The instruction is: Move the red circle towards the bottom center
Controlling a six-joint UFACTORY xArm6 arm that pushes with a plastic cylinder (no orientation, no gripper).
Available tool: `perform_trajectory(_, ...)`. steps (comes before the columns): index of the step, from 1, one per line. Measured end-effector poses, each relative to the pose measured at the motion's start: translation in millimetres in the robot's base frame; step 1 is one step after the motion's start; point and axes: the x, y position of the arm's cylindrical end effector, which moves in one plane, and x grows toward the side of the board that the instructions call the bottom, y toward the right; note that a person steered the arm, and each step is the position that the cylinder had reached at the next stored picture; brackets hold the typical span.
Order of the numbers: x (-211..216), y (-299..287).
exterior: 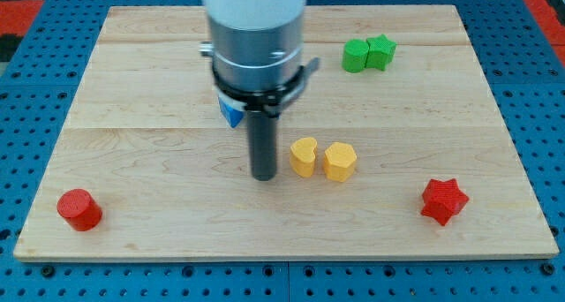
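Note:
The red circle (79, 208) is a short red cylinder near the bottom left corner of the wooden board (159, 72). My tip (264, 175) rests on the board near its middle, far to the right of the red circle and slightly above it. The tip is just left of a yellow heart-shaped block (303, 156), with a small gap between them.
A yellow hexagon (340, 161) sits just off the yellow heart's right side. A red star (443, 200) lies at the bottom right. A green cylinder (356, 56) and a green star (380, 50) sit together at the top right. A blue block (231, 113) is mostly hidden behind the arm.

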Motion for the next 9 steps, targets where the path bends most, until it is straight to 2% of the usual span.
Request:
perform_trajectory(2, -12, -199)
perform_trajectory(3, -16, -260)
perform_trajectory(4, -1, -259)
perform_trajectory(6, 67, -254)
perform_trajectory(9, 72, -180)
